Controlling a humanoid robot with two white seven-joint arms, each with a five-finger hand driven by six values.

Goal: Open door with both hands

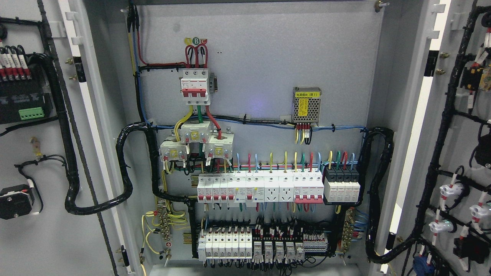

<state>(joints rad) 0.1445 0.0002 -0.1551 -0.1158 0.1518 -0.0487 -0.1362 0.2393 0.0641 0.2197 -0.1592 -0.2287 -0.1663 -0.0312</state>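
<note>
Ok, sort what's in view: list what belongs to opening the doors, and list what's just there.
Part of the job:
left door, swung open
right door, swung open

Just there:
red-handled breaker
metal power supply box
row of white breakers
black cable bundle

No robot hand shows.

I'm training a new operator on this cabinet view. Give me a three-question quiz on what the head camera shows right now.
1. True or false: both cabinet doors, the left door and the right door, stand swung open.
2. Multiple choice: the power supply with the yellow label sits (A) left of the red-handled main breaker, (B) right of it, (C) directly below it.
3. Fill in: the number of robot hands in view is ____.

Key: 1 true; 2 B; 3 zero.
</note>
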